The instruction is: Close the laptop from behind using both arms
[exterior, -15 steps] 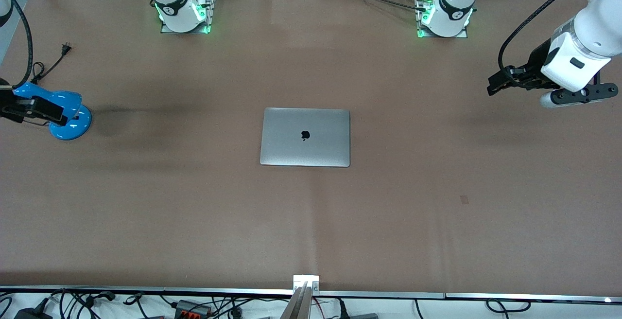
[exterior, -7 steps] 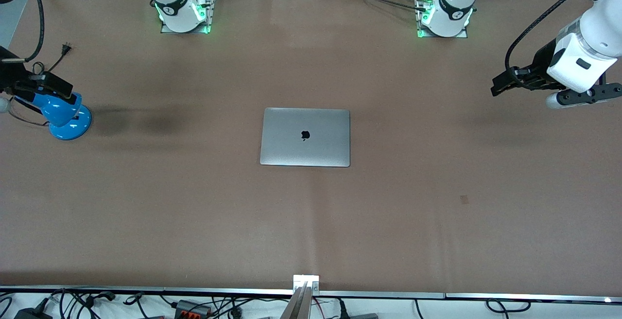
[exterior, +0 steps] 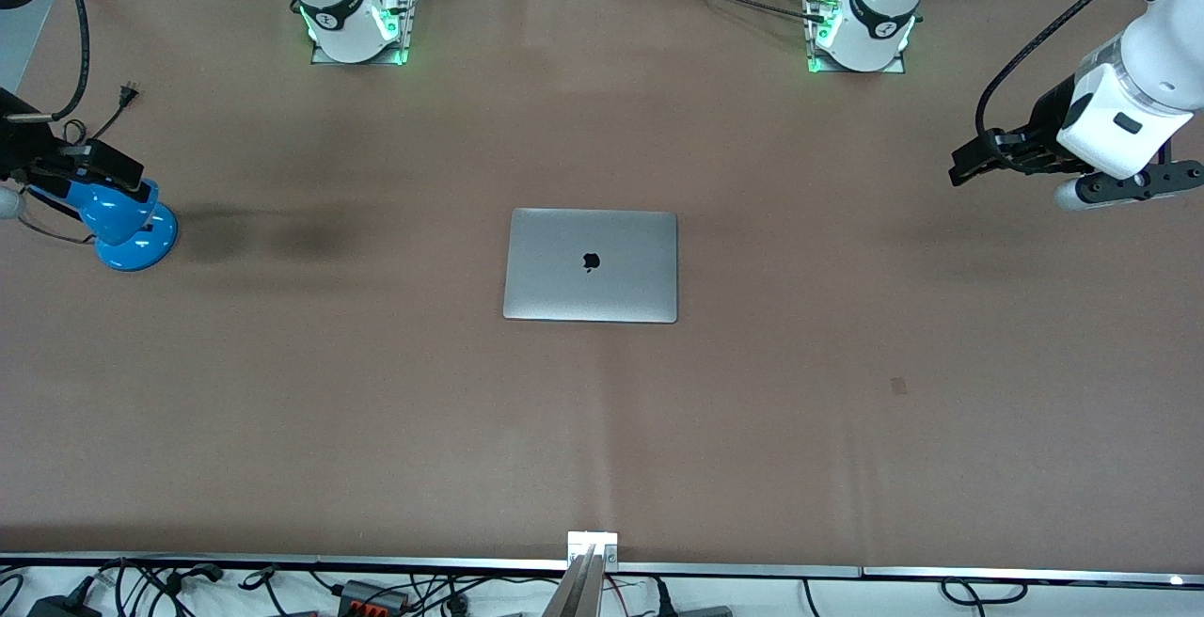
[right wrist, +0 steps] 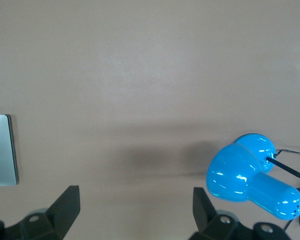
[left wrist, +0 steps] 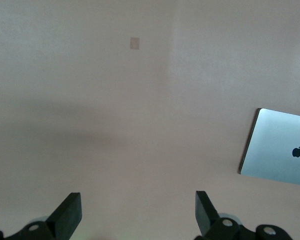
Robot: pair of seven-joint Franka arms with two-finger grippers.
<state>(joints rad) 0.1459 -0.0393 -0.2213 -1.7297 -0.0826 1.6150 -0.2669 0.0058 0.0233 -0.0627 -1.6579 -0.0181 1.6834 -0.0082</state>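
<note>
The space-grey laptop lies flat in the middle of the table with its lid down and the black apple logo facing up. Part of the laptop shows in the left wrist view, and an edge of the laptop in the right wrist view. My left gripper hangs open over bare table at the left arm's end, well away from the laptop. The left gripper has nothing between its fingers. My right gripper is open and empty over the blue lamp at the right arm's end; the right gripper has only table between its fingers.
A blue desk lamp stands at the right arm's end of the table; the lamp lies close beside my right gripper. Its black plug lies nearer the bases. A small tape patch marks the brown tabletop.
The right gripper has drawn slightly toward the bases, the left one has barely moved. The laptop has not moved.
</note>
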